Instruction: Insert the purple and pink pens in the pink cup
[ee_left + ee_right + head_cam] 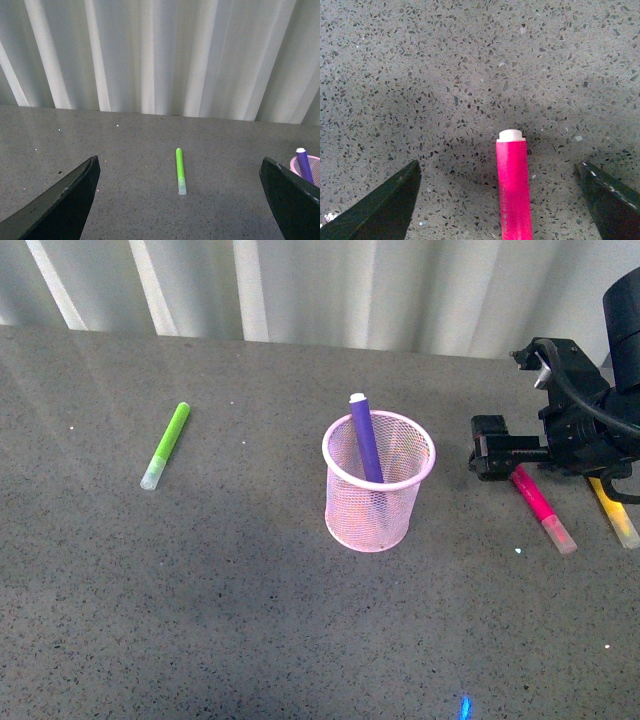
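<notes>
Pink pen (514, 192) lies free between spread right fingers (380, 215); yellow marker (620, 520) just beside.

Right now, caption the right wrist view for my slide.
Open right gripper straddles the pink pen lying on the speckled grey table.

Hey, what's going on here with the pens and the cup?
A two-armed robot is loading pens into the pink cup. The purple pen already stands in it, leaning on the rim. The right hand is low over the pink pen, which lies on the table to the cup's right; its fingers are open on either side, not yet closed. The left hand is open and empty, facing the green marker. A yellow marker lies beside the pink pen.
</notes>
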Available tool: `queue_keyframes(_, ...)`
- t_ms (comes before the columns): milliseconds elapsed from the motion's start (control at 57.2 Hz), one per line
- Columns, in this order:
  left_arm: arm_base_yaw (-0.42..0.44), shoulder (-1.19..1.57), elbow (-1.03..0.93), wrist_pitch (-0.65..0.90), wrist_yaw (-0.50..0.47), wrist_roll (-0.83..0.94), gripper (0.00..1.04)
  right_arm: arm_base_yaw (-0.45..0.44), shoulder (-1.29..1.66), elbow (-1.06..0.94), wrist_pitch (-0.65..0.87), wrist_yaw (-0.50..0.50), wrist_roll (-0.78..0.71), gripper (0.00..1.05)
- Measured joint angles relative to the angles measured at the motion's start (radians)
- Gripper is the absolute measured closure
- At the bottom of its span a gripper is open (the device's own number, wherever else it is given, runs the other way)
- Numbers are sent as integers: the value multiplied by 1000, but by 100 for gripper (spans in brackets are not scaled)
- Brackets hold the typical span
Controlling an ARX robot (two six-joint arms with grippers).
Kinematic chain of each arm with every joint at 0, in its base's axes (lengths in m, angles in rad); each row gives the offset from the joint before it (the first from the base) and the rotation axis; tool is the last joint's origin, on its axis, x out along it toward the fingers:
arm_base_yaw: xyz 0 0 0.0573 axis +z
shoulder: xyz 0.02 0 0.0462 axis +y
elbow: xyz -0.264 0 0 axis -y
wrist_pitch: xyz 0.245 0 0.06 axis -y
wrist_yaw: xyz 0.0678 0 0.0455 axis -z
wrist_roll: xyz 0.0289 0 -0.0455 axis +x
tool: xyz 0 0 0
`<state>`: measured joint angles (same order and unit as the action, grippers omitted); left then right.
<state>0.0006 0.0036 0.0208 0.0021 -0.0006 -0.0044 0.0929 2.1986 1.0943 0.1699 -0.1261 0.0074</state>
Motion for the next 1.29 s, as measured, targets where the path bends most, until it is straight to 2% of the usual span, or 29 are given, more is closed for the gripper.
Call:
queue_keyframes(157,0,0,0,0,0,0,7,-21,0,-9,5,-8,0,43)
queue_keyframes(402,0,0,0,0,0,0,7,-53,-4,-22,13,-34,6,80)
queue_keyframes(525,0,0,0,0,0,0,7,-68,-16,-28,14,-42,10,94)
queue_keyframes(787,0,0,0,0,0,0,7,-101,-66,-30,14,-56,24,95)
queue_keyframes(875,0,0,0,0,0,0,7,-104,-84,-37,56,-68,40,95)
queue_keyframes(945,0,0,0,0,0,0,7,-103,-113,-60,138,-91,60,95)
queue_keyframes(1085,0,0,0,0,0,0,7,-66,-251,-162,430,-153,103,95)
queue_keyframes(1295,0,0,0,0,0,0,7,45,-423,-278,745,-279,165,95)
